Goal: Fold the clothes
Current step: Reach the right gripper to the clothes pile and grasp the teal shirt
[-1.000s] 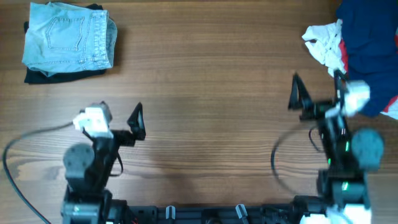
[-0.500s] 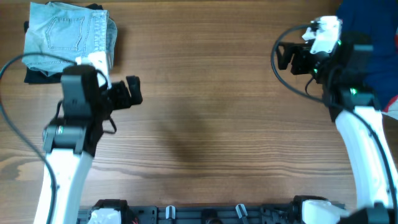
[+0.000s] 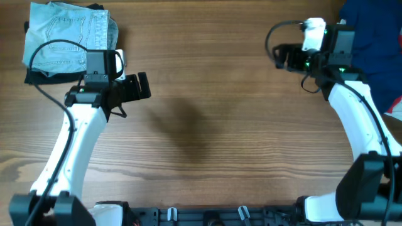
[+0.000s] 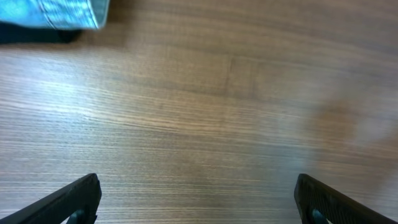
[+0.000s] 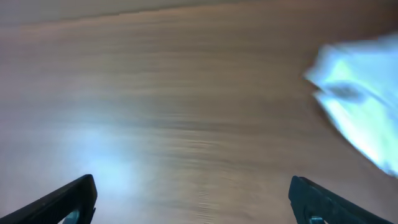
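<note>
**A:** Entry one, the surface?
**B:** Wooden table. Bare grain runs across the whole middle between your two arms. I judge that to be your room for laying cloth out flat.

**A:** Entry two, the clothes?
**B:** Dark blue shirt, heaped at the far right corner and running off the top and right edges of the overhead view. I cannot tell its long axis, because too little of it shows.

**A:** Which way from the tool?
**B:** The shirt sits to the right of your right arm, just beside its wrist. The jaws point left, toward the table's middle, so the shirt is behind them. You will likely have to turn that wrist round before any reach. The left arm is well apart from the shirt, across the table.

**A:** Entry three?
**B:** Folded pale jeans stacked on a dark garment at the far left corner. They are near your left arm.

**A:** Entry four, the grippers?
**B:** Right gripper: fingers spread wide, nothing between them. Left gripper: likewise spread and empty, over bare wood.

**A:** Anything else?
**B:** A pale patch at the right of the right wrist view, too blurred to name.
</note>
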